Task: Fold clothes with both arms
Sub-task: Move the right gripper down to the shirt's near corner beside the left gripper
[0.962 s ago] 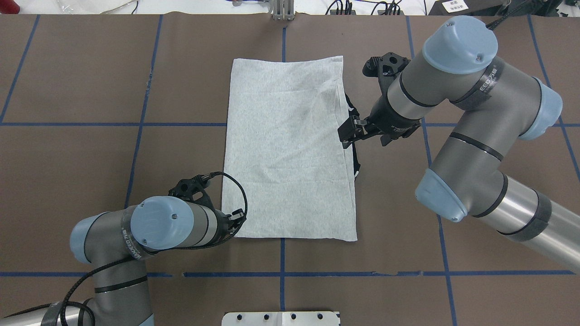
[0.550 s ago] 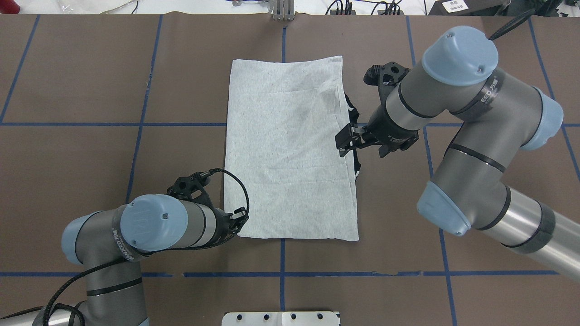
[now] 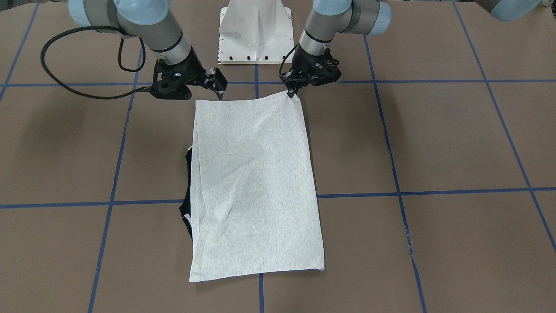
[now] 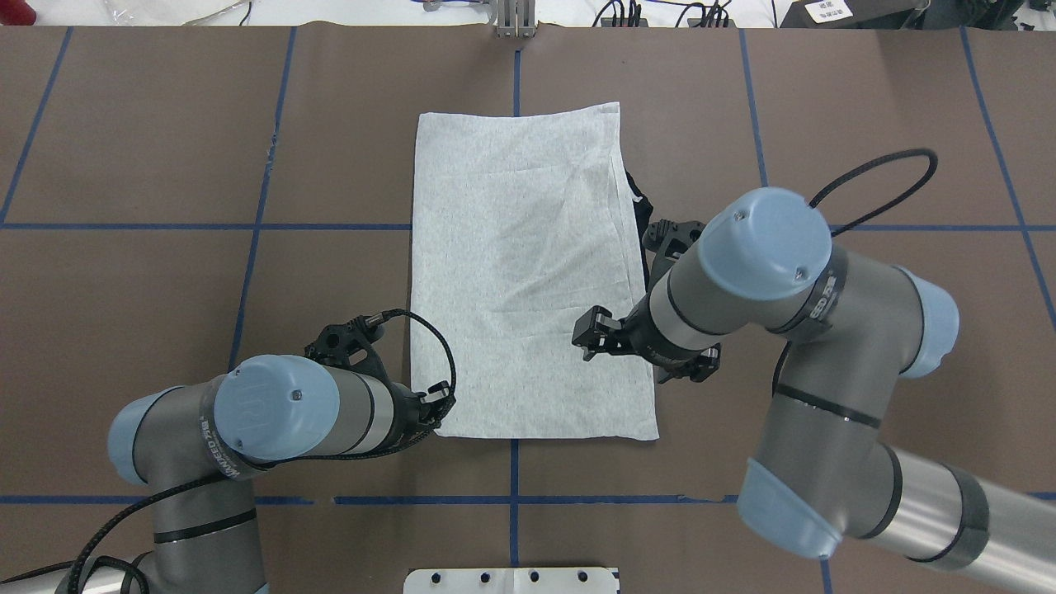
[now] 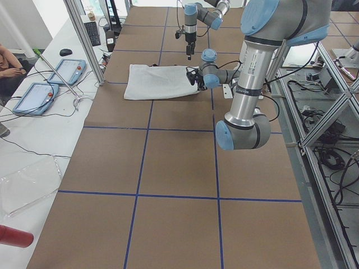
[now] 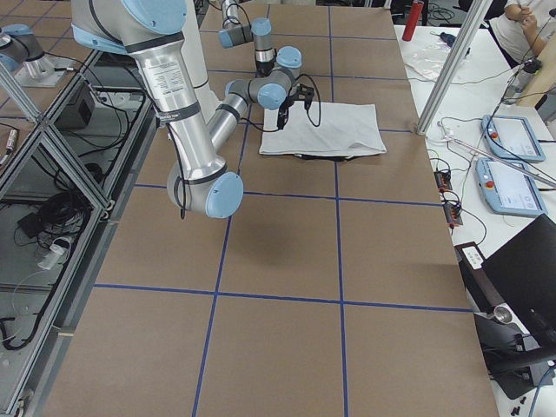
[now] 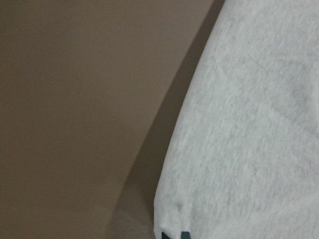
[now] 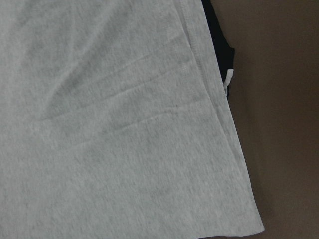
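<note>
Indoors, brown table [image 4: 124, 330], blue gridlines [image 4: 206, 225], grey T-shirt [image 4: 520, 272]

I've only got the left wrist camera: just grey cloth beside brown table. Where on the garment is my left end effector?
Observer: The left end effector is at the corner of the folded light heather-grey T-shirt that is nearest the robot on its left, and it appears to be pinching that corner.
Operator: And the right one?
Observer: The right end effector hangs open above the shirt's right side, holding nothing.
Operator: Anything poking out of the fold?
Observer: Yes, a black fabric strip shows from under the shirt's right edge.
</note>
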Controlling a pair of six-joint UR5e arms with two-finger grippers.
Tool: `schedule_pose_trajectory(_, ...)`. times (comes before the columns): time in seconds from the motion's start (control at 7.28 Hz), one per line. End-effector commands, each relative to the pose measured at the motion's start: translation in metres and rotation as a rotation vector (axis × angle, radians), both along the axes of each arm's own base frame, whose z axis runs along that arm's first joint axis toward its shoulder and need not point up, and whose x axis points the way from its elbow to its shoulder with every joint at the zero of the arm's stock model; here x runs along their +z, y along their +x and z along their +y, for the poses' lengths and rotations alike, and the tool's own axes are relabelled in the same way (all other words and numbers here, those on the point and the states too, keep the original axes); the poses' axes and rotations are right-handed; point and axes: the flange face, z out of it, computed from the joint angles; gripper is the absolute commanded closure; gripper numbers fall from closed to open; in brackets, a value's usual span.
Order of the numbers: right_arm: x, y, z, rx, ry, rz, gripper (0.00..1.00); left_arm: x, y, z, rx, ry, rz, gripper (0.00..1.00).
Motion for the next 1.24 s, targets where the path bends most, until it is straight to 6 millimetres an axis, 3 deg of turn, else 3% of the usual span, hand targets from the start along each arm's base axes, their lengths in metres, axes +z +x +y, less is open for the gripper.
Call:
schedule_pose_trajectory(0.0,0.015,-0.046,0.053,0.184,-0.122,0.071,0.00,-0.001,0.000,0.000,0.001,0.000,0.002,1.00)
schedule_pose_trajectory(0.27,0.044,-0.066,0.056,0.200,-0.143,0.140,0.00,-0.001,-0.001,0.001,0.001,0.000,0.003,1.00)
schedule_pose_trajectory(0.55,0.060,-0.077,0.049,0.210,-0.149,0.174,0.00,-0.008,-0.005,0.002,0.001,0.004,0.016,1.00)
schedule_pose_trajectory(1.1,0.067,-0.085,0.051,0.203,-0.152,0.191,0.00,-0.008,-0.005,0.002,0.001,0.004,0.016,1.00)
